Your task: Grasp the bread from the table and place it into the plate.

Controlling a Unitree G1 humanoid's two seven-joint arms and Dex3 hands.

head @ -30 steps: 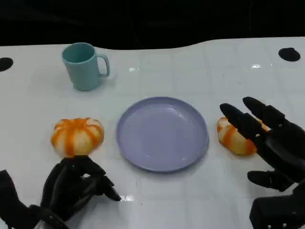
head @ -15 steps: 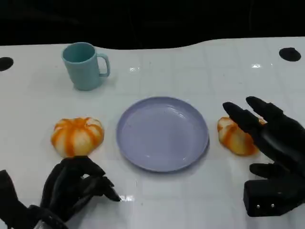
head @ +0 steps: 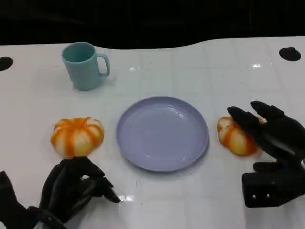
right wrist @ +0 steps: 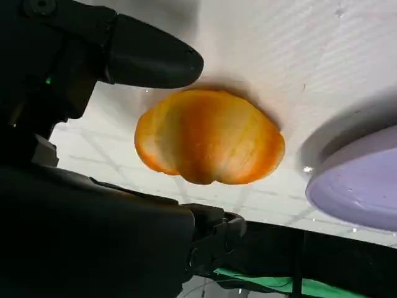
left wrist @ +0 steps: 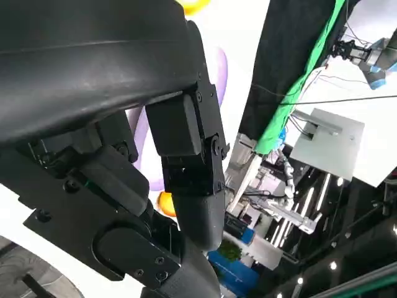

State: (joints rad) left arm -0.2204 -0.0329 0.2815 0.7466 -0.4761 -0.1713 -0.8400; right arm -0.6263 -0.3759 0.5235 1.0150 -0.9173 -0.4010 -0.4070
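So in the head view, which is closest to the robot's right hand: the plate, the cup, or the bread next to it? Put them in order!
From the right hand:
1. Bread, right beside its fingers, at the plate's right.
2. Plate, in the middle.
3. Cup, far back left.

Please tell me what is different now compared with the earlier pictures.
The right hand has come lower, its fingers now spread over the right bread, not yet gripping it. The left hand, the left bread, the plate and the cup stayed as they were.
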